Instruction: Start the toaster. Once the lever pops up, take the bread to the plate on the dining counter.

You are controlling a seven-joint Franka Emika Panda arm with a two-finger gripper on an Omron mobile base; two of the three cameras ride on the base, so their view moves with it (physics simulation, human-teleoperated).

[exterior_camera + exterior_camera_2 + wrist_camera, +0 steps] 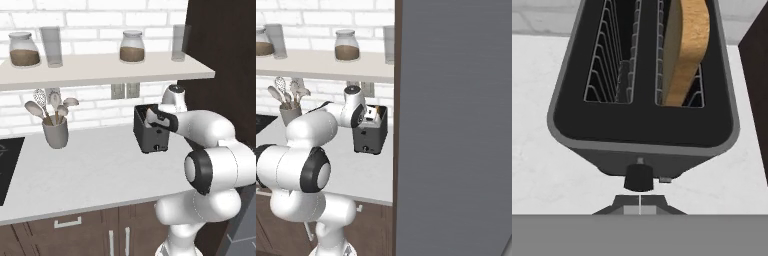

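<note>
**Fingers shut above the toaster's front**

Fingers pressed together with nothing between them; I see their tips at the bottom of the hand view, just short of the black lever knob on the toaster's near end. From the left base view I see the hand hanging over the toaster, at its right-hand end.

The toaster is a dark box with two slots. In the hand view the left slot shows bare wire racks, and the bread stands upright in the right slot, its tan top rising above the rim. I cannot tell from these views whether the lever is up or down.

The toaster sits on the pale surface near the white brick wall, close to a dark tall cabinet on its right. Well to the left stands a grey cup of spoons. A shelf above carries jars and glasses.
</note>
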